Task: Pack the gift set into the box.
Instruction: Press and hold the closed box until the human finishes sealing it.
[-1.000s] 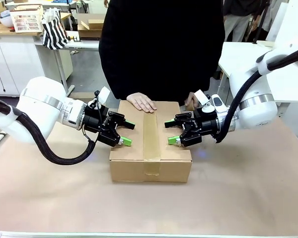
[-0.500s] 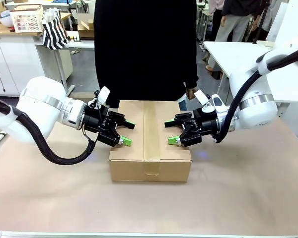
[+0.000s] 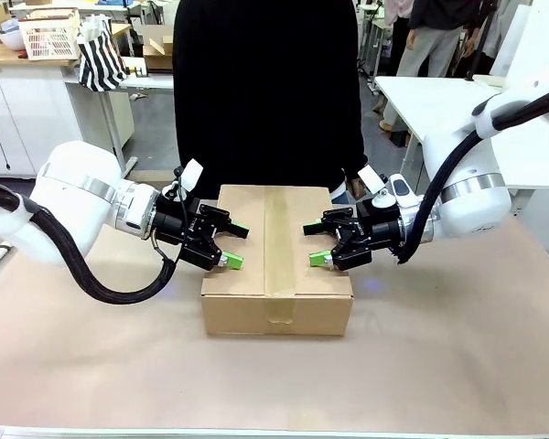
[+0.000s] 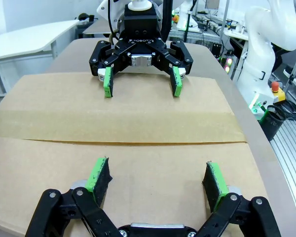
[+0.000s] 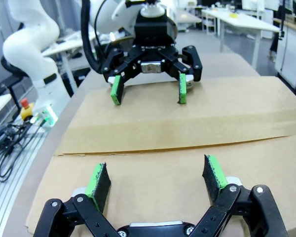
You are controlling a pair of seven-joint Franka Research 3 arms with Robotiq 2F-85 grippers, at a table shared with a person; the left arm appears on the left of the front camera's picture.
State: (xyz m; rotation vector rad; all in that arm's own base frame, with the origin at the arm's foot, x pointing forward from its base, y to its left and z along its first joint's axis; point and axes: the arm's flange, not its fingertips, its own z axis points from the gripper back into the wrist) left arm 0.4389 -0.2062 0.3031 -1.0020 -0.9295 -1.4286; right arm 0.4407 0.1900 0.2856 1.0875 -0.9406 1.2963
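Box: the box (image 3: 276, 254) sits closed at the middle of the counter (image 3: 457, 347), flaps down, a strip of brown tape (image 3: 278, 247) running along its top seam and over the near face.
Left gripper: the left gripper (image 3: 235, 246) hangs over the box's left edge with its jaws spread wide — nothing between the green pads.
Right gripper: the right gripper (image 3: 313, 244) hangs over the box's right edge, jaws likewise wide and empty; the two grippers face each other across the tape, well apart.
Person: a person in a dark top (image 3: 267, 91) stands at the far side, just behind the box.
Front view, particular: shows the box's near face, the counter's brown covering, and on a far bench a white basket (image 3: 48, 38) and a striped bag (image 3: 102, 57).
Left wrist view, particular: looks flat along the box top (image 4: 113, 118); its own pads (image 4: 99, 176) stand above the cardboard, and the right gripper (image 4: 141, 82) shows head-on past the tape.
Right wrist view, particular: the same from the opposite side — the left gripper (image 5: 149, 90) head-on, and another white arm (image 5: 29, 44) off the counter.
Writing: small white print on the facing gripper's body in the left wrist view, too small to read; the box itself is plain.
Gift set: cannot tell where it lies.
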